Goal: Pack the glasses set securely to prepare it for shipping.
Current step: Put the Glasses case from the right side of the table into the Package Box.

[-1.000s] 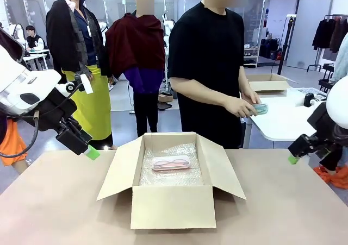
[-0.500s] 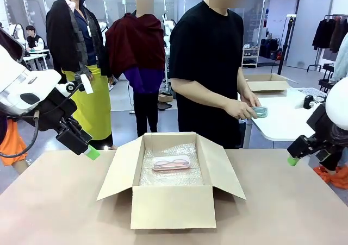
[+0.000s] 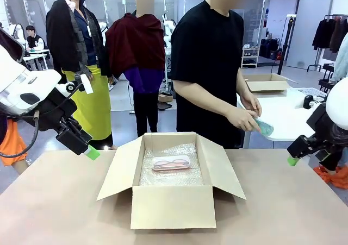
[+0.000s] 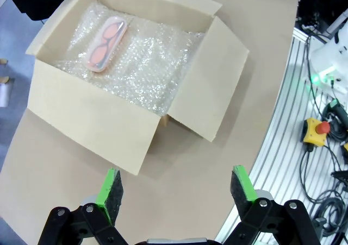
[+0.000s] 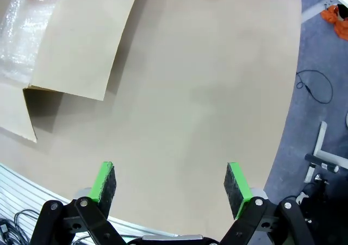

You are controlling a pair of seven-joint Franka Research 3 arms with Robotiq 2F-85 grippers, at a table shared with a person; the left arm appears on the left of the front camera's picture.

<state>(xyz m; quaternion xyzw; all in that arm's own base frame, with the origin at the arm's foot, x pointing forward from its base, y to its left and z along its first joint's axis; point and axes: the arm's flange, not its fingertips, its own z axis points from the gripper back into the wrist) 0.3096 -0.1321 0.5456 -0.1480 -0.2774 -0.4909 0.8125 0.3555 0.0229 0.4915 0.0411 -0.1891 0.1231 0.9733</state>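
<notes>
1 pink glasses case (image 3: 171, 162) on bubble wrap (image 3: 171, 178) inside 1 open cardboard box (image 3: 171, 207); 1 mint green glasses case (image 3: 265, 128) in the person's hand (image 3: 244, 119), beyond the box. Left gripper (image 4: 175, 175) and right gripper (image 5: 171, 173): 2 units, both spread wide, empty. 1 brown table (image 3: 54, 201); 1 white table (image 3: 283, 117) behind.

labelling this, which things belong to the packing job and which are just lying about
Job: pink case in the open box on bubble wrap; green case in the person's hand.
Lying about: second box on the white table; stop button.
</notes>
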